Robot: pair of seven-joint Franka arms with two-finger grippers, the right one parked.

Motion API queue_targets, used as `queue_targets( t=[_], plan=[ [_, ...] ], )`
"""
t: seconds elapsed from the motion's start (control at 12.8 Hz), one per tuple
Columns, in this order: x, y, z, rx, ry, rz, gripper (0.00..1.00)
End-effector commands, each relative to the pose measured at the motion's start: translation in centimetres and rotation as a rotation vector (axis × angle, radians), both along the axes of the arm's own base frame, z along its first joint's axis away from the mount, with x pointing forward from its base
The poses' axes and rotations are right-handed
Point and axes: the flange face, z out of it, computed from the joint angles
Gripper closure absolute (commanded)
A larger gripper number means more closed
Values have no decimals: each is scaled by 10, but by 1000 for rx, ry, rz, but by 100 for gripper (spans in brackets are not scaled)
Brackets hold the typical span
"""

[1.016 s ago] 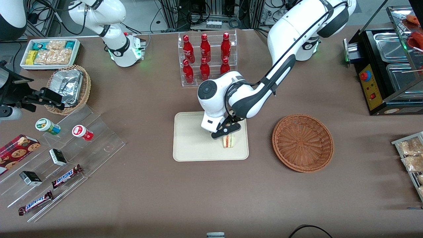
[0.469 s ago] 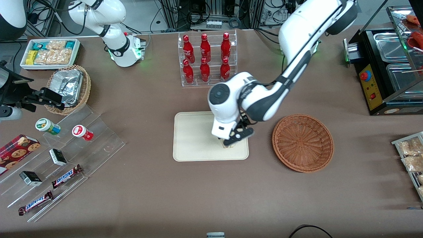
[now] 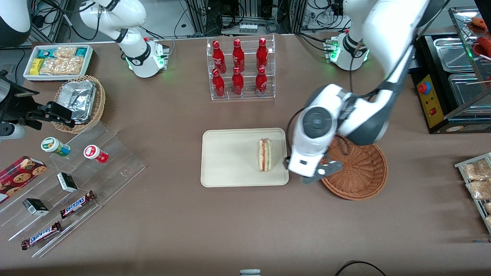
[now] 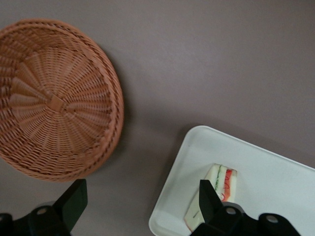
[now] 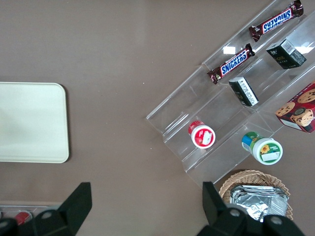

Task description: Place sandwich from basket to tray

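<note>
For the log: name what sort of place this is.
Probably a robotics lab's mock snack counter: racked red bottles, Snickers bars on acrylic steps, cabling. The end effector, open, hangs between sandwich tray and basket.

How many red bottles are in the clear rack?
6, all in the clear rack: three red bottles on its upper row, three on its lower row. The gripper hangs open above the basket's edge.

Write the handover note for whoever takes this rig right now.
Gripper: open, empty, raised over the basket's rim nearest the tray.
Sandwich: lying on the tray, near the edge that faces the basket, free of the fingers.
Basket: empty, beside the tray toward the working arm's end of the table.
Done: sandwich placed on the tray and let go.
Left: park the arm, nothing else apparent.
</note>
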Motion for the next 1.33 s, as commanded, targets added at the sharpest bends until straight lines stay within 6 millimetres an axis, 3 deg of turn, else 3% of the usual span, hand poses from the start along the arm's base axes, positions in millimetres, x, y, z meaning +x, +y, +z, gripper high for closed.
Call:
queue_targets(
  t=[0.0, 0.23, 0.39, 0.78, 0.94, 1.09, 1.25],
  plan=[
    [6, 45, 26, -27, 38, -17, 0],
    [8, 91, 59, -60, 71, -46, 0],
    [-1, 111, 84, -68, 98, -64, 0],
    [-38, 146, 140, -59, 163, -117, 0],
    [-57, 168, 165, -69, 194, -150, 0],
    [-75, 179, 181, -76, 221, -158, 0],
    [-94, 180, 186, -79, 237, -237, 0]
  ],
)
